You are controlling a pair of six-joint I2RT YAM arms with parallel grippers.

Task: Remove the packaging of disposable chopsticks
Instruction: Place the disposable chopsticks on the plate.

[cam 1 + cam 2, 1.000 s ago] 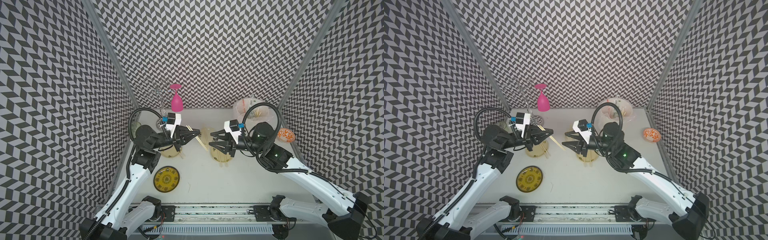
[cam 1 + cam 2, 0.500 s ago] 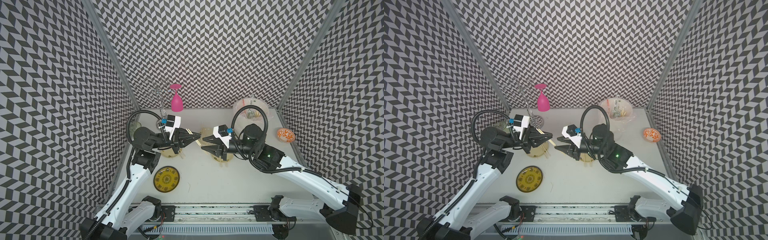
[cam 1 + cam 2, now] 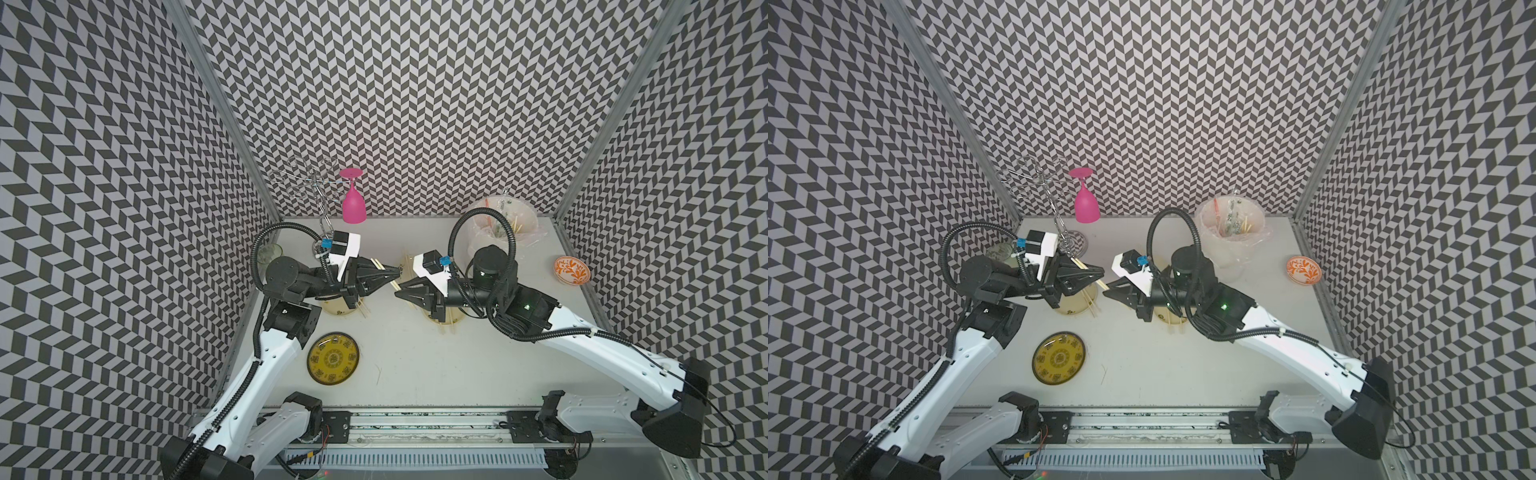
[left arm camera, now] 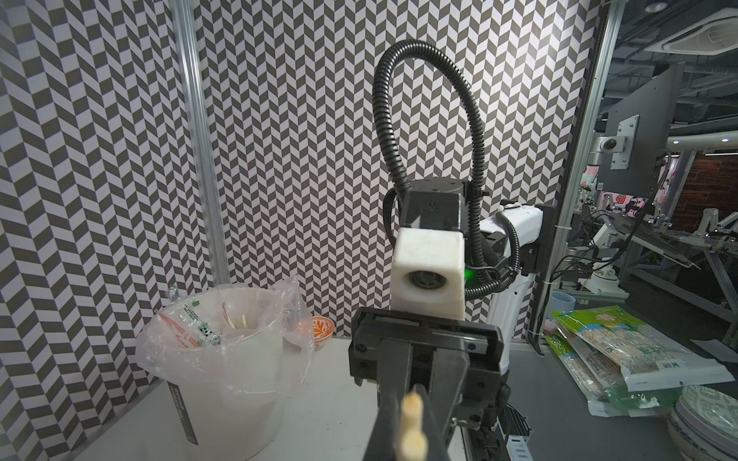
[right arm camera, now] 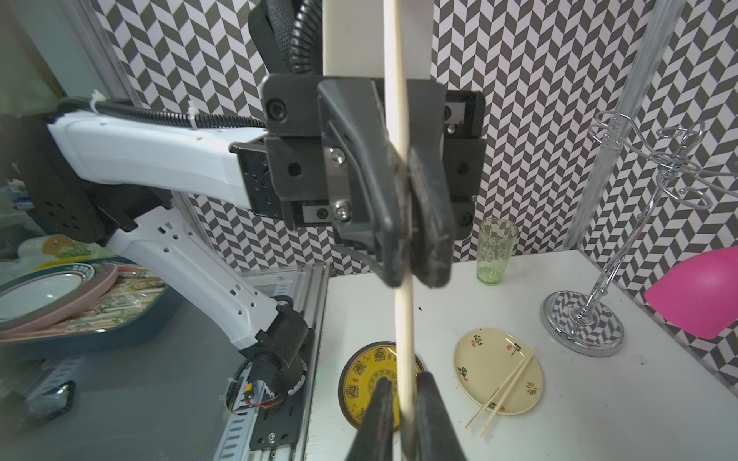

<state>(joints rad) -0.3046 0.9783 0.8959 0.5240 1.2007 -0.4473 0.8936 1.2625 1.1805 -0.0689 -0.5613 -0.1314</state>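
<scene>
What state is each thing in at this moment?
left hand: shut on held chopsticks
right hand: also shut on held chopsticks
bin: bag-lined, wrappers inside
pink glass: hanging upside down
green glass: upright, empty
cream plate: loose pair lying across it
yellow plate: bare

Bright, even, cool light falls from overhead in both top views. The pale surface (image 3: 415, 374) carries only faint, soft shadows beneath the arms. Wall lines bow toward the frame edges. In the right wrist view the chopsticks (image 5: 404, 327) and right hand (image 5: 405, 427) blur close to the lens, and the chrome rack (image 5: 583, 327) glints. In the left wrist view the room beyond the walls lies dim.
</scene>
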